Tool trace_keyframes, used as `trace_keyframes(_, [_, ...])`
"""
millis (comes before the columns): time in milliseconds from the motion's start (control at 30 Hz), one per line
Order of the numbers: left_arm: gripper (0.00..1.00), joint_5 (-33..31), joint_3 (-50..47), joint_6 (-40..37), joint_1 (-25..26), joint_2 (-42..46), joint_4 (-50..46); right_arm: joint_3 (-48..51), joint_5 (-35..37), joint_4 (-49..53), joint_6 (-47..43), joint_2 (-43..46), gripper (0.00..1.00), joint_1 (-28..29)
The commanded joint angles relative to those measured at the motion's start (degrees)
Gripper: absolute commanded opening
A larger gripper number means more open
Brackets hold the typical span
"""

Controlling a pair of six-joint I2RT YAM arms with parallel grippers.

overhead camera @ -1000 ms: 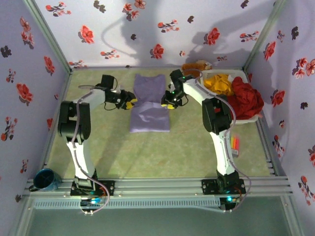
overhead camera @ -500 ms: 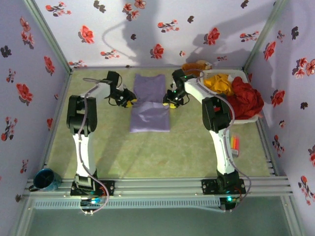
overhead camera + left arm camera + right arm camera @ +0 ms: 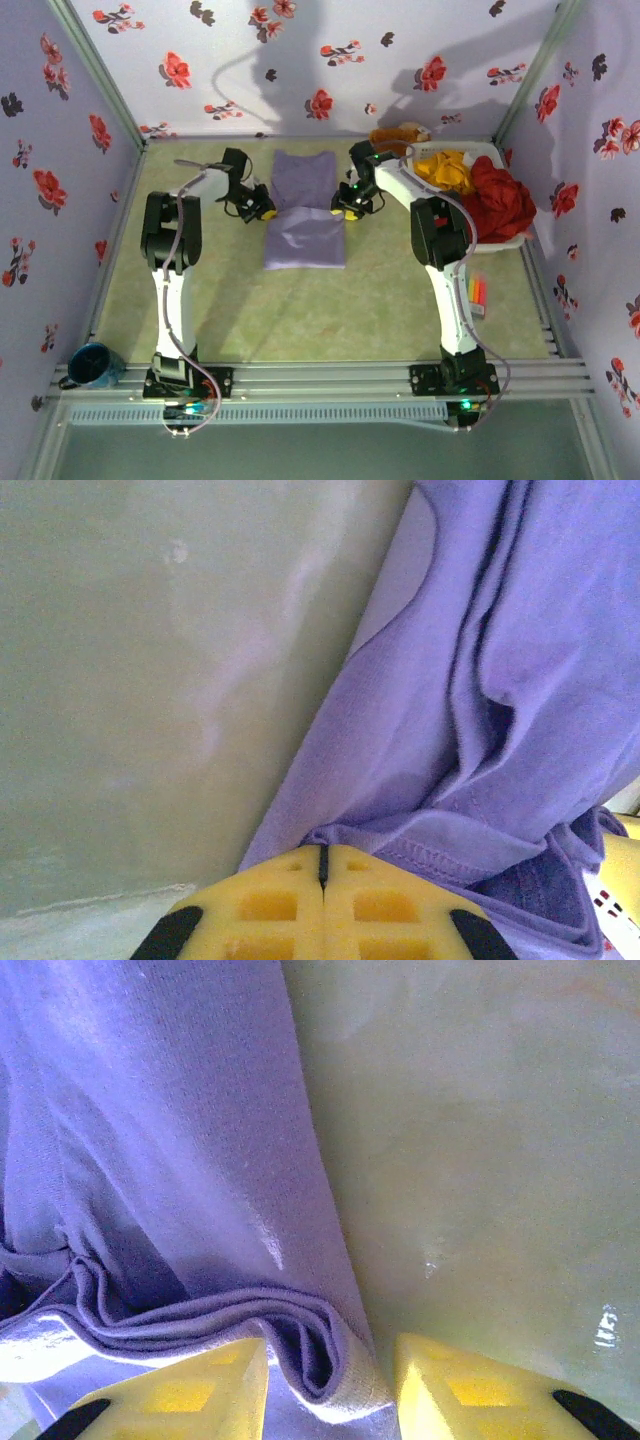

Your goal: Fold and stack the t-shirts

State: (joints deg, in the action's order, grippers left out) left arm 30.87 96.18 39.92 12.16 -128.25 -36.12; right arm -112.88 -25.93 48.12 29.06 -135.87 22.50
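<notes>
Pale green table mat (image 3: 300, 310), boxed in by floral-print walls (image 3: 300, 60) on the left, far and right sides. There is bare mat between the arm bases and the shirt, and a wide strip down the left.

Large lavender-purple t-shirt (image 3: 305, 215) lies flat at the far centre of the mat. It is folded into a long narrow panel with a crease across it at gripper level, and its far end is near the back wall.

White plastic basket (image 3: 505, 243) in the far right corner holds a crumpled red t-shirt (image 3: 500, 205) and an orange-yellow t-shirt (image 3: 447, 170), well apart from the purple one.

Left gripper (image 3: 262, 211) is at the shirt's left edge. In the left wrist view (image 3: 322, 860) the yellow pads are pressed together with only a thin seam between them. The purple hem is bunched right at the tips and looks pinched; how deep it goes is unclear. Bare mat to its left.

Right gripper (image 3: 347, 208) is at the shirt's right edge, level with the left one. In the right wrist view (image 3: 330, 1360) the jaws stand partway apart, not yet gripping, with a rolled fold of purple cloth between them. Bare mat to its right, with the basket beyond.

Brown plush toy (image 3: 398, 133) is against the back wall, just beside the basket.

Blue mug (image 3: 92, 365) is at the near left, off the mat.
</notes>
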Motion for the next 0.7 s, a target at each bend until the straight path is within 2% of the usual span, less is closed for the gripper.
trace_keyframes(0, [0.00,-0.1,1.9,0.7,-1.4,3.2,-0.3,-0.3,0.2,2.0,-0.6,-0.1,0.39,0.0])
trace_keyframes(233, [0.00,5.8,2.1,5.6,-3.0,1.9,4.4,0.5,1.1,2.0,-1.0,-0.4,0.39,-0.3])
trace_keyframes(500, [0.00,6.8,2.8,8.2,-3.8,0.2,6.8,0.1,1.0,2.2,-1.1,-0.4,0.39,-0.5])
trace_keyframes(667, [0.03,6.8,2.8,7.5,-4.1,0.4,5.8,-0.2,-1.2,0.8,-0.4,2.3,0.45,-0.5])
